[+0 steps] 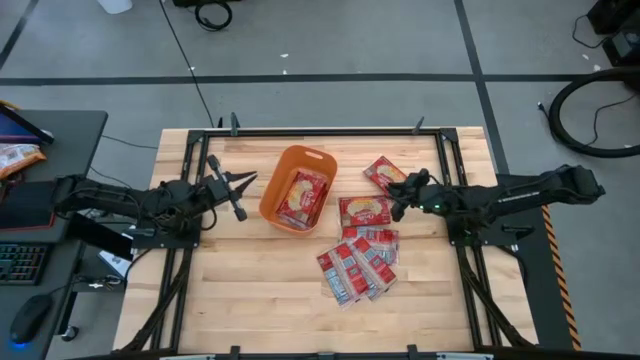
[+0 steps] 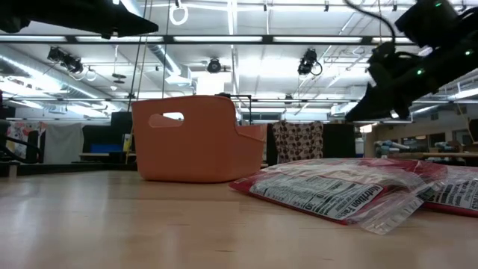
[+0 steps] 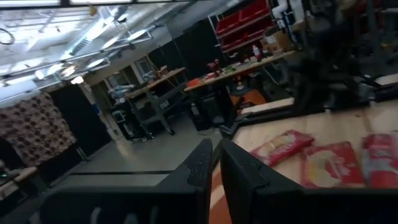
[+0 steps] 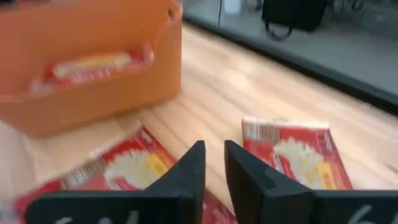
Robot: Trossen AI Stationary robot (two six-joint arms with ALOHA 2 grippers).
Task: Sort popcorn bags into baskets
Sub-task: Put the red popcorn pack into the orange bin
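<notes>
- Nearest the low camera lies a popcorn bag [image 2: 336,196], face down, with more of the pile [image 1: 358,262] spread beside the orange basket [image 1: 272,195].
- Inside that basket at least one bag [image 1: 301,197] already rests (the count is hard to judge).
- Right gripper [image 1: 400,195] hovers near the basket over loose bags, fingers a narrow gap apart, holding nothing.
- Left gripper [image 1: 243,183] waits on the basket's other side, nearly closed, empty.
- Most packets appear unsorted.
</notes>
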